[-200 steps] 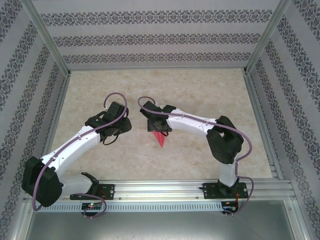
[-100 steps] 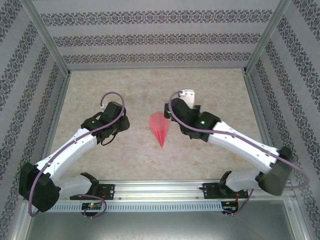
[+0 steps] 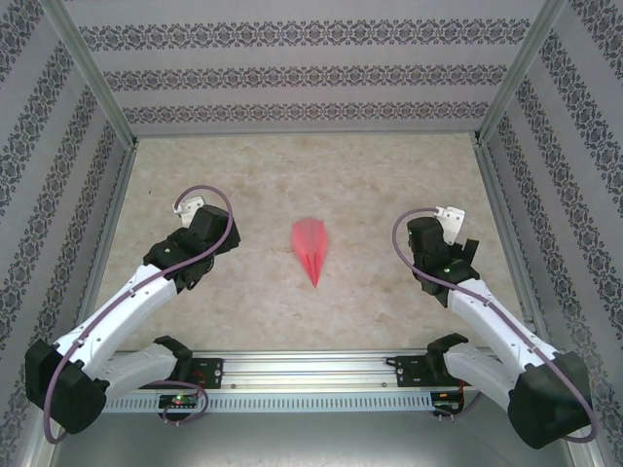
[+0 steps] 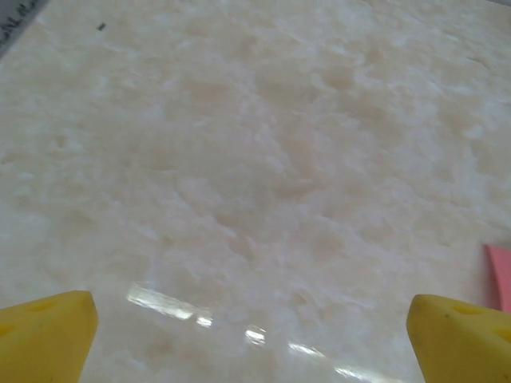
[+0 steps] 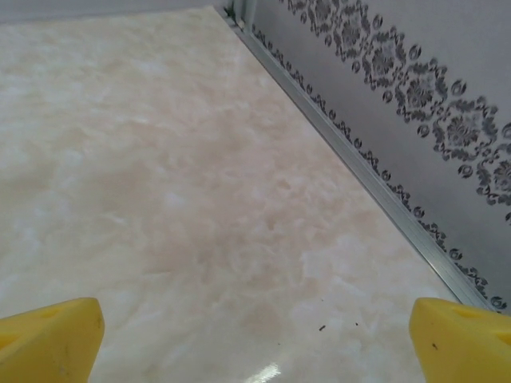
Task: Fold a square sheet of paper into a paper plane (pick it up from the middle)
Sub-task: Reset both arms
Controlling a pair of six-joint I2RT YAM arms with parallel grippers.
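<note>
The paper plane (image 3: 311,251), a narrow pink-red dart with layered creases, lies flat in the middle of the table, its tip pointing toward the near edge. Nothing holds it. My left gripper (image 3: 198,232) hangs well to its left, and a sliver of the pink paper (image 4: 500,276) shows at the right edge of the left wrist view. There the left gripper (image 4: 251,343) is open over bare table, yellow fingertips (image 4: 48,335) wide apart. My right gripper (image 3: 438,245) is off to the plane's right. It (image 5: 255,343) is open too, with nothing between the fingertips (image 5: 459,339).
An aluminium frame rail (image 5: 351,155) and a patterned wall (image 5: 415,88) run close along the right gripper's side. The marble-look table (image 3: 321,175) lies bare beyond the plane. The arm bases are mounted on a rail (image 3: 311,370) at the near edge.
The right gripper, which was over the plane, has swung away to the right. The left gripper has drawn back to the left. The plane now lies free on the table.
</note>
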